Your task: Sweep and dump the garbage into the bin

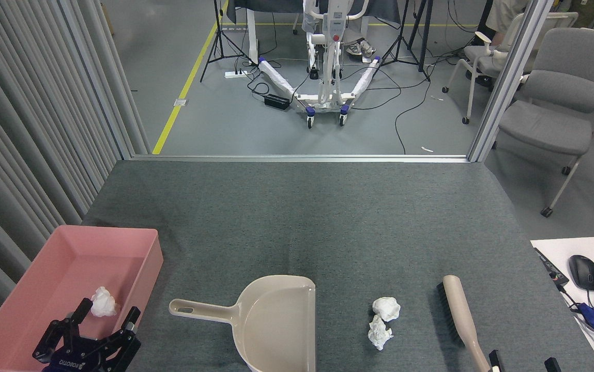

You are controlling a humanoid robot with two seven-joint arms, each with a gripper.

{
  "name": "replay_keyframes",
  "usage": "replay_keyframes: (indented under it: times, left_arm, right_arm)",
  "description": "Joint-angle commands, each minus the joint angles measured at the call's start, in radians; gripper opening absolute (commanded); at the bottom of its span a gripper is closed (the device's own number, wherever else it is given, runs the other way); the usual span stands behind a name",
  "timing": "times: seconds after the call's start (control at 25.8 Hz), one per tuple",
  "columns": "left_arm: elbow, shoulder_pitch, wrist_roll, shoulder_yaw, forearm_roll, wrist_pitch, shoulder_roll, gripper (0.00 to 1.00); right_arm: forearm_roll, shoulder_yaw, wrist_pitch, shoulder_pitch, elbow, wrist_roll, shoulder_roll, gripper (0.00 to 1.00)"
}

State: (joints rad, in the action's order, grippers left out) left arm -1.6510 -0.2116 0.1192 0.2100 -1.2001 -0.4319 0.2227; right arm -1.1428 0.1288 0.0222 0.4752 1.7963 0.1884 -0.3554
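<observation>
Underneath everything lies the grey carpeted table (328,217), and on it, ordered by bulk, comes first the pink bin (141,268), whose near end sits directly beneath and around the left gripper (108,315). That gripper hangs over the bin's inner floor with its two black fingers (80,310) spread wide apart and nothing between them; one wad of garbage (103,301) lies on the bin floor just beyond and between the fingertips, close to them (whether it touches a finger cannot be told). To the right of the left gripper, just outside the bin wall, rests the beige dustpan (281,323), its handle pointing back toward the gripper and its open mouth facing right, away from it. Farther right again lies the brush (459,315), bristles on its left side facing the dustpan, its handle running down to the lower edge near the right gripper (521,361), of which only two dark tips show, so its opening cannot be told. Between dustpan mouth and brush, well apart from the left gripper, sit two more tissue wads (383,321), touching each other, one just nearer than the other.
</observation>
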Motion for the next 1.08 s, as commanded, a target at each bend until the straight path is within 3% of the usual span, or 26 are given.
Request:
replay_keyframes:
  times: [0.0, 0.27, 1.05]
  left_arm:
    - [0.02, 0.009, 0.003, 0.0, 0.005, 0.002, -0.002, 1.0]
    - [0.025, 0.0, 0.016, 0.008, 0.014, -0.007, -0.008, 1.0]
    - [0.025, 0.001, 0.005, 0.011, 0.016, -0.033, -0.011, 1.0]
  right_arm:
    - [0.0, -0.001, 0.002, -0.004, 0.0, -0.001, -0.007, 0.98]
    - [-0.003, -0.044, 0.008, -0.046, 0.0, -0.003, -0.011, 0.98]
    - [-0.009, -0.038, 0.002, -0.032, 0.0, -0.035, -0.002, 0.98]
